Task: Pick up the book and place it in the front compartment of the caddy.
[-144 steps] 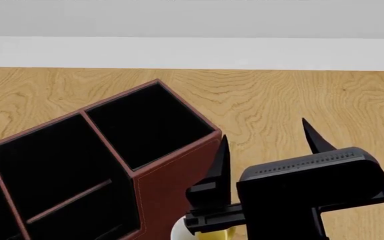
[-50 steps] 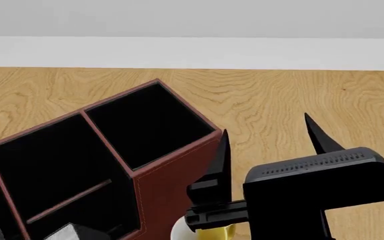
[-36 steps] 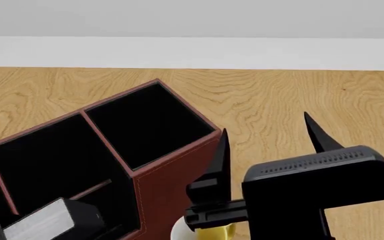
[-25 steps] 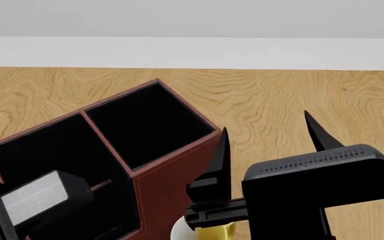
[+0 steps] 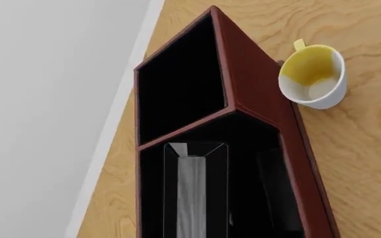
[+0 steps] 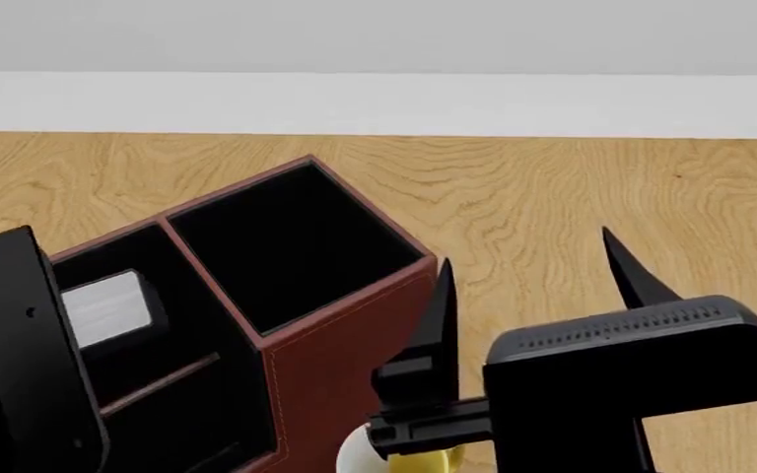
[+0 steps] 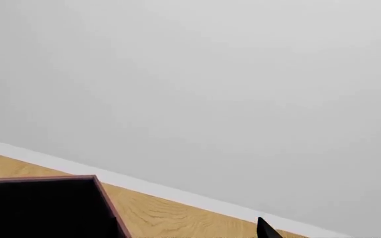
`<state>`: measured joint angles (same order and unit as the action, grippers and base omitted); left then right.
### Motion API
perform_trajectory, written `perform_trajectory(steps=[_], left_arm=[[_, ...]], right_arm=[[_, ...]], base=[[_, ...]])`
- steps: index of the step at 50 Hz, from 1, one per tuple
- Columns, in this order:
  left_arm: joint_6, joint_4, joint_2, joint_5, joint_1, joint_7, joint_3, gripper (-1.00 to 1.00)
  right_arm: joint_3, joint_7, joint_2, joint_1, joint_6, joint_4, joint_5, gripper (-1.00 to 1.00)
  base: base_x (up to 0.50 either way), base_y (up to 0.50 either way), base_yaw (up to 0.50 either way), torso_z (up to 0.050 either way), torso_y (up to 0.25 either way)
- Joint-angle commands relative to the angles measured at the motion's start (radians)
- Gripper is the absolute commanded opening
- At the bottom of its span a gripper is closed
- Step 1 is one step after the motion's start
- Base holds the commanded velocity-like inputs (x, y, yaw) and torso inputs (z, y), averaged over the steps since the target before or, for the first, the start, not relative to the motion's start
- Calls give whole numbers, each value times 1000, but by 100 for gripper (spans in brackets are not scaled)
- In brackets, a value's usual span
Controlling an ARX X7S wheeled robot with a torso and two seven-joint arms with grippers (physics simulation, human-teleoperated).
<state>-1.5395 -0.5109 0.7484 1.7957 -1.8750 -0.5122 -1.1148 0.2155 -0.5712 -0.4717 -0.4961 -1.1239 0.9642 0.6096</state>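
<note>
The caddy (image 6: 339,345) is a dark red box with black sections, at the lower left of the head view. My left gripper (image 6: 50,325) is shut on the book (image 6: 109,305), a black cover with white page edges. The book hangs over the caddy's middle section, beside the square end section (image 5: 180,94). In the left wrist view the book (image 5: 192,193) points down into that opening; how deep it reaches I cannot tell. My right gripper (image 6: 524,246) stands open and empty just right of the caddy. Both of its fingertips (image 7: 267,229) show in the right wrist view.
A white mug (image 5: 313,74) with a yellow inside stands against the caddy's long outer wall, below my right gripper. The wooden table (image 6: 550,187) runs back to a white wall. The caddy's end corner (image 7: 104,198) shows in the right wrist view.
My left arm has come up into the head view from the lower left, carrying the book up and back over the caddy's middle section. The right gripper has barely moved.
</note>
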Motion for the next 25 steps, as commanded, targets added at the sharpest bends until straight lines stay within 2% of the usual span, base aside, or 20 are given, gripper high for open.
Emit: perform_trajectory(steps=[1,13,25], left_arm=[[12,25,-35,-234,-76,150,-79,-100],[60,70,-71,-445,-82,315,-200,-100],[111,125,-108,-557,-83,395,-280,-100]], right_arm=[[9,-12,-14,14,29,-9,5,100],[13,-25,-31,29,62,-19,14,100],[10,-40,-46,32,71,-20,31,100]], base=[[0,0,0,0,0],[0,0,0,0,1],[0,0,0,0,2]])
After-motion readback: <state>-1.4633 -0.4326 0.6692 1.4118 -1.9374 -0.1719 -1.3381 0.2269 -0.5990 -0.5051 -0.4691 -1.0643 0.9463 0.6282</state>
